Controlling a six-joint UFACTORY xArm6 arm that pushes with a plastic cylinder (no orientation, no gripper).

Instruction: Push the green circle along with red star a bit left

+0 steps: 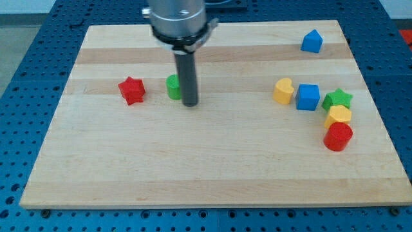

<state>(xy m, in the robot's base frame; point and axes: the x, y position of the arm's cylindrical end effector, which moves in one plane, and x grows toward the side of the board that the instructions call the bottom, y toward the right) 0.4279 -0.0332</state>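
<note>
Item: red cylinder [338, 136]. Nearest of our lot, at the view's bottom right of the board [193, 174]; it touches the piece above it.

Item: yellow block [338, 116]. At 12 o'clock of the red cylinder, in contact; shape not clear to us.

Item: green star [338, 99]. At 12 o'clock of the yellow block, touching it.

Item: blue cube [308, 97]. At 9 o'clock of the green star, just beside it.

Item: yellow heart [282, 91]. At 9 o'clock of the blue cube, just beside it.

Item: my tip [190, 103]. We carry no jaws, only a dark rod, so nothing is held or clasped. The tip rests on the board at 3 o'clock of the green circle, pressed against or just beside it; we cannot tell which.

Item: green circle [172, 87]. Left of centre, its right part hidden behind the rod.

Item: red star [132, 90]. At 9 o'clock of the green circle, near but apart from it.

Item: blue triangle [312, 41]. Farthest piece, at the view's top right, well apart from the rest.
</note>
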